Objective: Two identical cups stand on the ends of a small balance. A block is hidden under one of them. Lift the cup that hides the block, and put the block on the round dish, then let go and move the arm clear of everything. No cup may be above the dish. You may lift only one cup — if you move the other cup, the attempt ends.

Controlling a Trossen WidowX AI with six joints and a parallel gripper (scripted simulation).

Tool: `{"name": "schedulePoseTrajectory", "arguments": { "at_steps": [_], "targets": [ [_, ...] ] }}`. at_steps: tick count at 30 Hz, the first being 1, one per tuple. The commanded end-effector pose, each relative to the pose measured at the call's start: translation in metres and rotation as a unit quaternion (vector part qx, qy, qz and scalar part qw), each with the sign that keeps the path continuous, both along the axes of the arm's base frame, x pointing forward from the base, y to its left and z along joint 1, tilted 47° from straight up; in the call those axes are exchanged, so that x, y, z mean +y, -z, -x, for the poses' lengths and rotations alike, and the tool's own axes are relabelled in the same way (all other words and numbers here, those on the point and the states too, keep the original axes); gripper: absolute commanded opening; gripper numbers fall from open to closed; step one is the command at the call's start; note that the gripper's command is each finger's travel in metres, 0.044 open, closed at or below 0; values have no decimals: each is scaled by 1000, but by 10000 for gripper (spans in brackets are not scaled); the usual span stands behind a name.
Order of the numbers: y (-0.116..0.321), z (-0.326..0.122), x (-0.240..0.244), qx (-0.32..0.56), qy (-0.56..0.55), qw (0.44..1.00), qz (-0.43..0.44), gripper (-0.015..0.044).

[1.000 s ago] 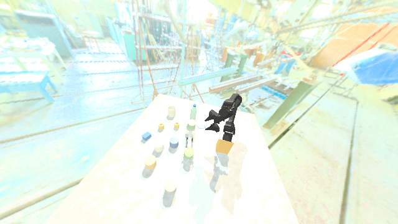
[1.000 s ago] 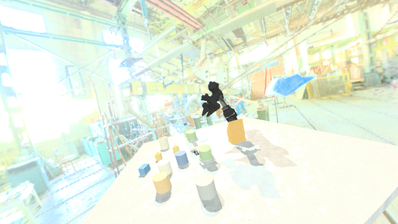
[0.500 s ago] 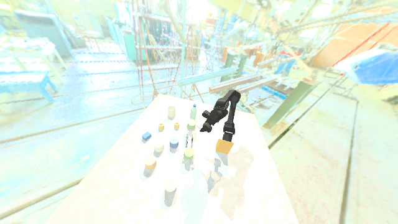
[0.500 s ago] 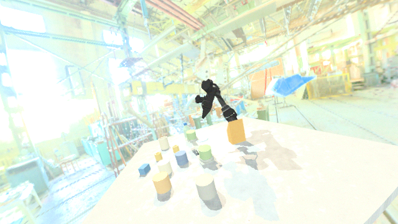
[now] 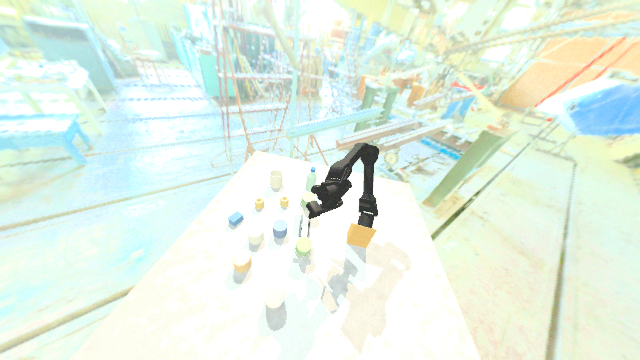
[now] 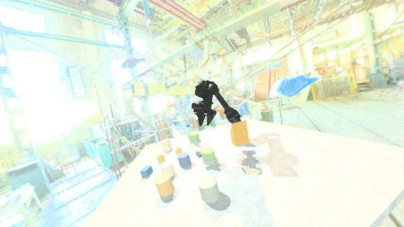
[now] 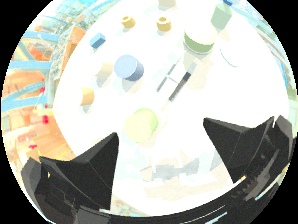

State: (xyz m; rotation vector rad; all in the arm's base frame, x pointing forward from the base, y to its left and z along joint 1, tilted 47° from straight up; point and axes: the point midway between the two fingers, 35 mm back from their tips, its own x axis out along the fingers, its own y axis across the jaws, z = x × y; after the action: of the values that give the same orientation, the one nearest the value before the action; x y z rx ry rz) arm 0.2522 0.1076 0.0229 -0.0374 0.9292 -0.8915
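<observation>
A green cup [image 5: 303, 246] [image 6: 208, 154] [image 7: 141, 125] stands at the near end of the small balance [image 7: 180, 85]. The matching green cup [image 6: 194, 137] [image 7: 199, 40] stands at its far end, partly behind the arm in the top view. I cannot tell which end hangs lower. No hidden block shows. The pale round dish [image 6: 206, 141] [image 7: 231, 63] lies beside the far cup, with no cup over it. My gripper [image 6: 204, 125] [image 7: 161, 127] is open and empty, high above the table. The near cup lies just left of the middle between the fingers in the wrist view.
A blue cylinder [image 5: 280, 229] [image 6: 184, 160] stands beside the balance. Cream [image 6: 167, 169], orange [image 6: 164, 185] and grey [image 6: 209, 190] cylinders stand nearer the camera. A bottle [image 5: 311, 179], beige cylinder [image 5: 276, 180], small yellow pieces [image 5: 259, 203] and blue block [image 5: 236, 219] are farther off.
</observation>
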Motion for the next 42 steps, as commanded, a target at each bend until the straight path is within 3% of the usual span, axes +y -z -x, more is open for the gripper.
{"name": "schedulePoseTrajectory", "arguments": {
  "at_steps": [1, 23, 42],
  "targets": [
    [12, -7, 1, -16, 51, 999, -11, 440],
    [108, -35, -12, -132, 357, 924, -29, 440],
    [128, -34, -30, -137, 366, 920, -28, 440]
  ]
}}
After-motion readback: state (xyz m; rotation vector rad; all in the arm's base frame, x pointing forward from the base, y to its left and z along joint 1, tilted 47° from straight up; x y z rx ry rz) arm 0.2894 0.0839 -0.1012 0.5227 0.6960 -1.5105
